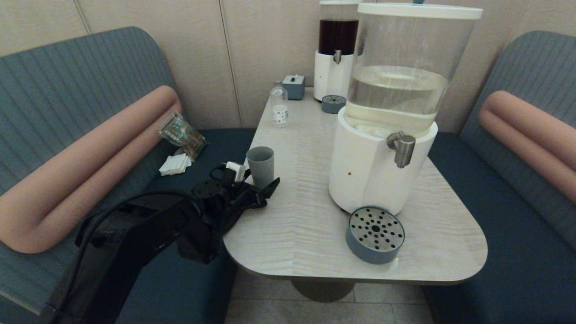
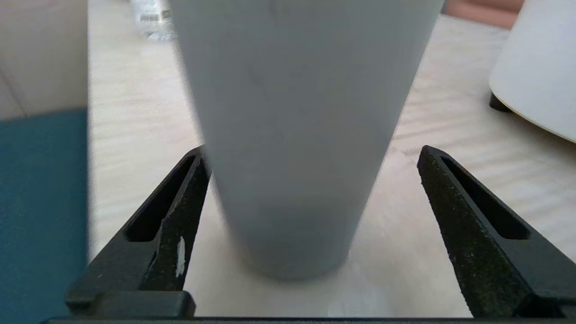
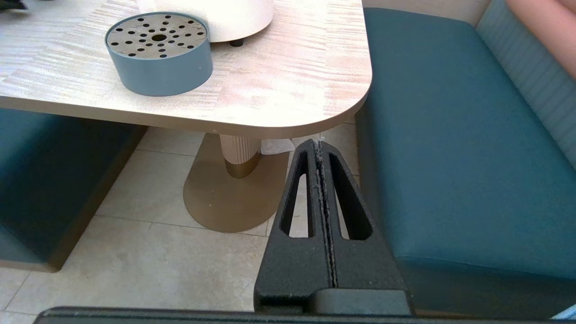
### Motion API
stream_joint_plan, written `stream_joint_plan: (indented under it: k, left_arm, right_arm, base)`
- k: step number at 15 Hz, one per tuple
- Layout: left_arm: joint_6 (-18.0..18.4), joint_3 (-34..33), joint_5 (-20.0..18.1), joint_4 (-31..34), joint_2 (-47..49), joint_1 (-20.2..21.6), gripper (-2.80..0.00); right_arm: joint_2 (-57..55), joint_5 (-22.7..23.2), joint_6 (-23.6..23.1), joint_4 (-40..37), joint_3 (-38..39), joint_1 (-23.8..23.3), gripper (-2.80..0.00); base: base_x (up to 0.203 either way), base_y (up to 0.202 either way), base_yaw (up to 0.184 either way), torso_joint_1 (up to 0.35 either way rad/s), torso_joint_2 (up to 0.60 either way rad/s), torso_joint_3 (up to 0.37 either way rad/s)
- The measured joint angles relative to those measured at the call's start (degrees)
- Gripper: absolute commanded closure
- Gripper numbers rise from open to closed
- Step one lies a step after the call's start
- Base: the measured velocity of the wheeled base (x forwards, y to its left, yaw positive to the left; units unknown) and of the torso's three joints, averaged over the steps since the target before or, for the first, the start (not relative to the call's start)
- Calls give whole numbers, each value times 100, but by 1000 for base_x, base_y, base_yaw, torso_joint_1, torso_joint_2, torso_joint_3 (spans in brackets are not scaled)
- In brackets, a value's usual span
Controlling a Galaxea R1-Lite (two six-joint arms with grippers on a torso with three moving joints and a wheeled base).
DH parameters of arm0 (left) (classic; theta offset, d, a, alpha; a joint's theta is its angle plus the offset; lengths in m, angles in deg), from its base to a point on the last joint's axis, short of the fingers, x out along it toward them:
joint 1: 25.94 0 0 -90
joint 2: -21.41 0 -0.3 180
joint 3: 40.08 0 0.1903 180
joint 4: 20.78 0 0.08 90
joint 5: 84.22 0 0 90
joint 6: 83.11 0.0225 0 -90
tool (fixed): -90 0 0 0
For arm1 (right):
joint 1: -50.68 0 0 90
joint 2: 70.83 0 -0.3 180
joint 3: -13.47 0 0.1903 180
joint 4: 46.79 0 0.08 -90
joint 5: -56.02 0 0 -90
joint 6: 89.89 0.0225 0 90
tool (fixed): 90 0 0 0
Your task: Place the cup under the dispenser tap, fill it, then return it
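The grey-blue cup stands upright on the table near its left edge. My left gripper is open at table height with the cup between its fingers. One fingertip is at the cup's wall; the other stands clear of it. The steel dispenser tap sticks out from the big white-based dispenser to the cup's right, above a round grey drip tray. My right gripper is shut and empty, parked low beside the table's right corner.
A small clear bottle, a tissue box, a second drip tray and the dark-red dispenser stand at the table's back. A snack packet and napkins lie on the left bench.
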Motion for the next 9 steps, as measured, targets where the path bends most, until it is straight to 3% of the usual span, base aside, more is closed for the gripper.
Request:
stream_joint_plan:
  k: [8,9]
  left_arm:
    - [154,-2377,-10,-10,-1558,11,-280]
    - [194,-2671,-9,-7,-1796,11,0]
  right_arm:
    - [0,-2,0,1,2,0,0]
    - [0,-2,-2,2,0,0,0]
  base:
    - [0,0,0,0,0,0]
    - [0,0,0,0,0,0]
